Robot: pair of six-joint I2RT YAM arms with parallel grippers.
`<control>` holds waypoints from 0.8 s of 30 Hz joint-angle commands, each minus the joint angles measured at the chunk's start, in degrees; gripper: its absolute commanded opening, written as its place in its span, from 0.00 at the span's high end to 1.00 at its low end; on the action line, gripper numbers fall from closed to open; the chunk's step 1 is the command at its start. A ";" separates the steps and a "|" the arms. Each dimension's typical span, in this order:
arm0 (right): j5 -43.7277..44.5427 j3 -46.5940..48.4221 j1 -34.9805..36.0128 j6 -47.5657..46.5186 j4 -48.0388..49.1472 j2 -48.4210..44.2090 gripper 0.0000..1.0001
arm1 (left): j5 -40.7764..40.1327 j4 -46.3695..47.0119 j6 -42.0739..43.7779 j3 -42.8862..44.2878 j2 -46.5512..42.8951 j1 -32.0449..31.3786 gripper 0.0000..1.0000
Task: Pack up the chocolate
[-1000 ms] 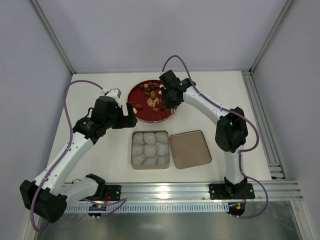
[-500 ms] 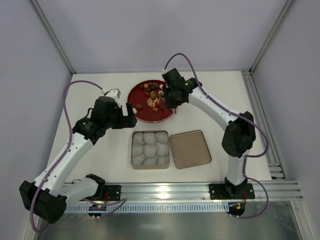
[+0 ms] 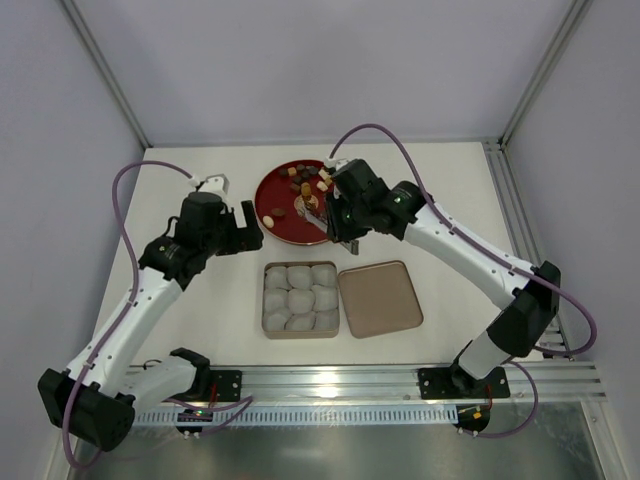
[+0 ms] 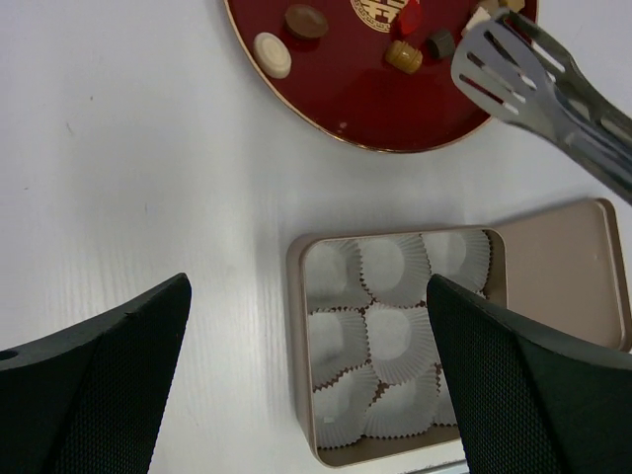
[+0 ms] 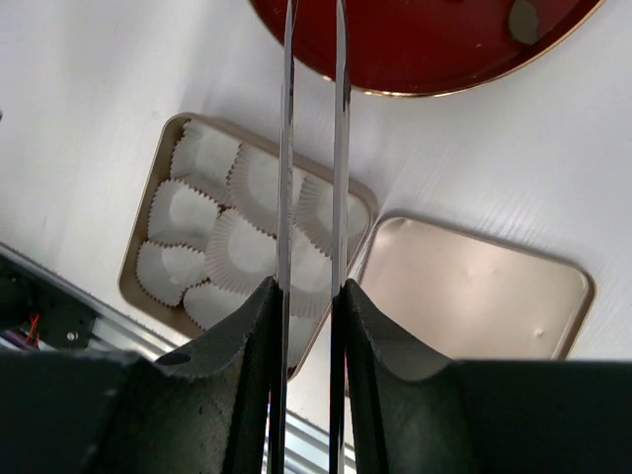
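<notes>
The right gripper [image 5: 306,288] is closed on the thin metal tongs [image 4: 499,64]; its fingers press the two blades from both sides, so the blades stand only a little apart. The first risk begins here. The blades are long and springy, and if the squeeze is uneven they may twist, so that a small round piece slips out sideways and rolls off the red plate [image 4: 326,99] onto the bench [image 3: 200,300]. I cannot tell whether a piece is already between the tips. The second risk is the paper cups [image 4: 395,336] in the box [image 4: 296,346]: they look light, and a touch from the tongs may push one out of its place. The left gripper [image 4: 308,284] is wide open, holds nothing and hangs over the bare table to the left of the plate, near the way of the tongs, so the two may meet.

The chocolate [image 4: 403,56] lies on the plate, at the far end of the tongs. Two pieces are just beside the tong head and the others are spread further across the plate. No piece is in the cups.
</notes>
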 commanded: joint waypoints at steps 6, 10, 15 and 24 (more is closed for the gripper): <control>0.23 -5.54 8.21 4.75 0.56 -7.07 0.71 | -1.23 0.89 -1.34 2.41 0.39 4.63 0.00; 0.31 -6.69 13.30 6.43 1.00 -7.70 0.71 | -0.96 0.89 -1.86 2.41 0.57 5.95 0.00; 2.25 -8.00 17.18 7.66 0.91 -7.17 0.71 | -0.61 1.06 -1.95 1.80 0.39 6.92 0.00; 2.34 -11.96 20.00 9.24 3.72 -6.55 0.71 | -0.26 1.50 -2.04 0.91 -0.13 7.10 0.00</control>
